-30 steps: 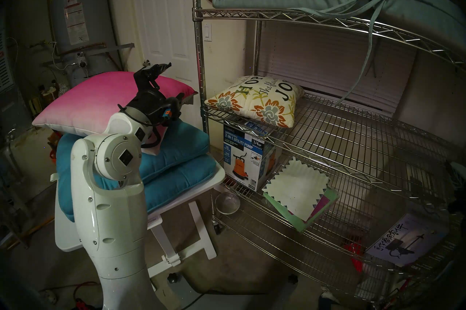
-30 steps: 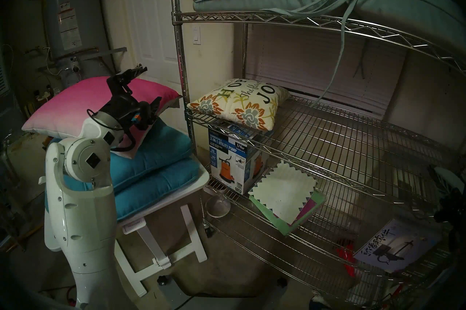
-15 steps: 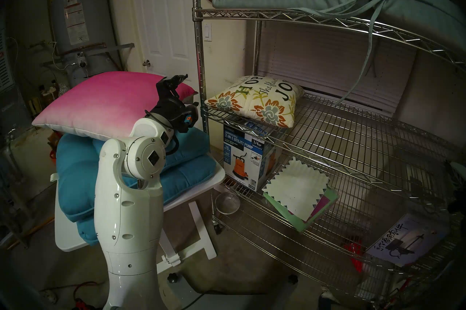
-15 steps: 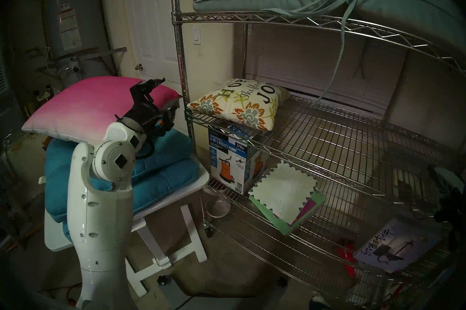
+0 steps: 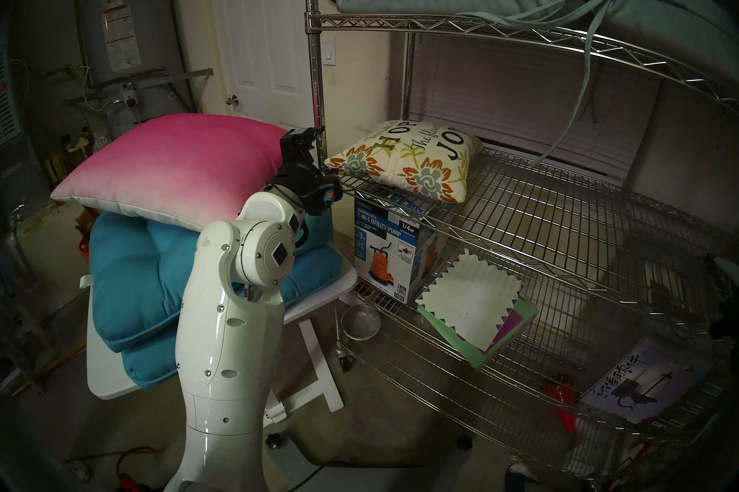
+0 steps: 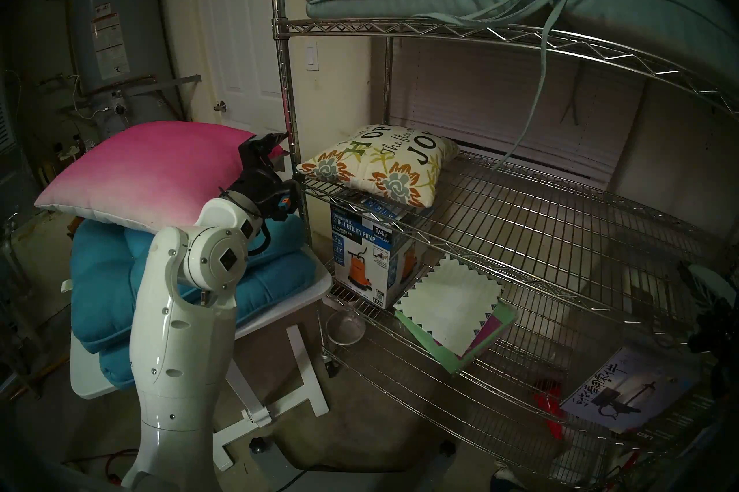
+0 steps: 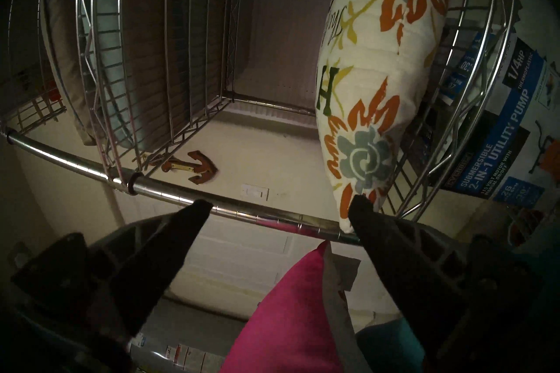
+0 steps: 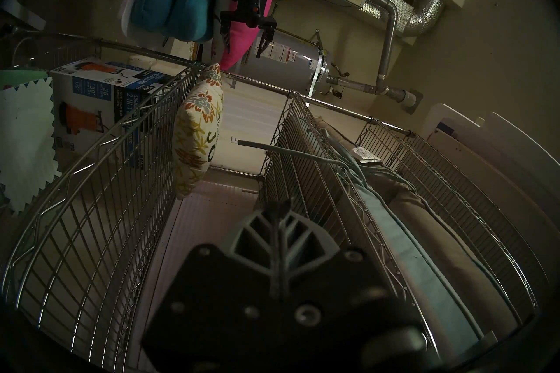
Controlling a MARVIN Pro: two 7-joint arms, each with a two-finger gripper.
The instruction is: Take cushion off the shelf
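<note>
Hovering, left gripper (image 5: 318,149): fingers (image 7: 194,217) spread wide, empty, just beside the shelf's front post.
Right gripper (image 8: 280,208): fingers pressed together, holding nothing, level with the shelf (image 5: 520,199).
Floral cushion (image 5: 404,159): lying on the middle wire tier, left end, untouched.
Pink cushion (image 5: 172,167): stacked on teal cushions (image 5: 132,279) on the white worktop (image 5: 344,279).
Pump box (image 5: 388,251): on the tier below.
</note>
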